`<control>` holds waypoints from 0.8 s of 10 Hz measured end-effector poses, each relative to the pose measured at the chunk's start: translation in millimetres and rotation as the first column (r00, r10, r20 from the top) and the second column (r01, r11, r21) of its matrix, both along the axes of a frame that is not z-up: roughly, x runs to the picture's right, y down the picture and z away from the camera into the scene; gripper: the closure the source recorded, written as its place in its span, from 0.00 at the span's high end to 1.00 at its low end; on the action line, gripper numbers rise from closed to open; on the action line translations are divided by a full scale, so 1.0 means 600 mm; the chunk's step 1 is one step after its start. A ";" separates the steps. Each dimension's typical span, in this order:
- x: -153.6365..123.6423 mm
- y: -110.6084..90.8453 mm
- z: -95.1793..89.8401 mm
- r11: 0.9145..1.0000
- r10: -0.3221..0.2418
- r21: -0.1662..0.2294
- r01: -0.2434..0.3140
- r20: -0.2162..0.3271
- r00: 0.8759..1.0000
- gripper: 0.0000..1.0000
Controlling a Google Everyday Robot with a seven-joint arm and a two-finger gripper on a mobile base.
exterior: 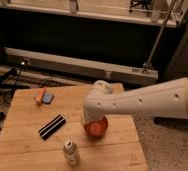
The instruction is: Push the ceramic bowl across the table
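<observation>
The orange-red ceramic bowl point(96, 128) sits on the light wooden table point(22, 145), right of centre toward the front. My white arm reaches in from the right, and its end hangs directly over the bowl's back rim. My gripper point(90, 119) is at the bowl's upper left edge, mostly hidden by the wrist. Whether it touches the bowl does not show.
A black flat bar point(52, 126) lies left of the bowl. A small white bottle point(71, 152) stands near the front edge. An orange item point(39, 95) and a blue item point(48, 98) lie at the back left. The table's right edge is close to the bowl.
</observation>
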State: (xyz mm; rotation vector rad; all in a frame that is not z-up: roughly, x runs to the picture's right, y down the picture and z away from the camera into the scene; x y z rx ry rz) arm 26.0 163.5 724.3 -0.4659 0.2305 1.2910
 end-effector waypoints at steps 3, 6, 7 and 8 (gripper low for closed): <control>0.137 0.092 -0.040 0.995 0.089 -0.039 -0.096 -0.144 0.986 0.17; 0.151 0.123 -0.004 0.989 0.096 -0.095 -0.111 -0.151 0.984 0.00; 0.149 0.118 0.025 0.989 0.091 -0.102 -0.106 -0.141 0.986 0.00; 0.162 0.113 0.045 0.989 0.091 -0.106 -0.107 -0.150 0.985 0.00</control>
